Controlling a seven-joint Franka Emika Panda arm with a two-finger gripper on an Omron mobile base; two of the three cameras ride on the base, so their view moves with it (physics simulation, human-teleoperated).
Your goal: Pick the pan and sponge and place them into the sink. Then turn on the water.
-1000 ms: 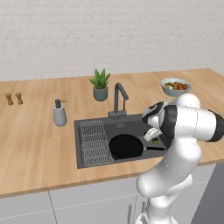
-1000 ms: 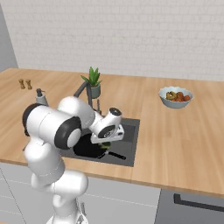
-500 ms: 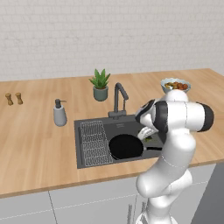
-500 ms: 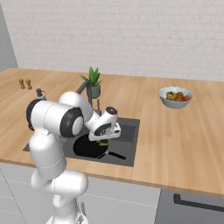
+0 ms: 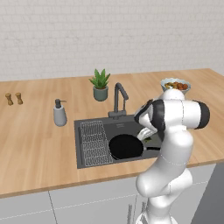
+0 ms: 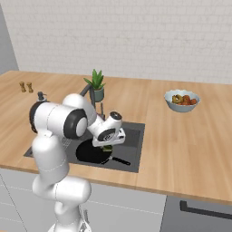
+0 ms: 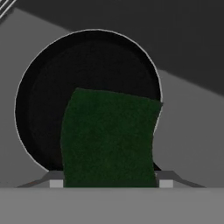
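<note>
White brick wall backs a long wooden tabletop [image 5: 39, 135] with a dark sink [image 5: 87, 158] set into it. Inside the basin, a wire rack [image 5: 94, 142] lies at the left and the black pan [image 5: 126, 146] sits on the floor just right of it, its handle [image 6: 120, 161] pointing toward the front right in the right base view. A dark faucet [image 5: 119, 97] rises behind the basin, with a potted plant [image 5: 100, 85] behind it. A soap dispenser [image 5: 59, 113] stands left of the sink, and two small brown shakers [image 5: 13, 98] sit close together at the far left. A bowl of food [image 6: 181, 99] rests on the tabletop to the right, away from the sink.

White arm bends down over the right part of the basin, and the gripper [image 7: 108, 183] hangs above the pan. Its fingers [image 7: 56, 180] are clamped on the sponge [image 7: 109, 138], one at each side of it; the green face of the sponge is turned to the hand camera and covers the lower middle of the pan's dark round. In the left base view a bit of green [image 5: 148, 139] shows under the hand, just beside the pan's right rim. Whether the sponge touches the pan cannot be told.
</note>
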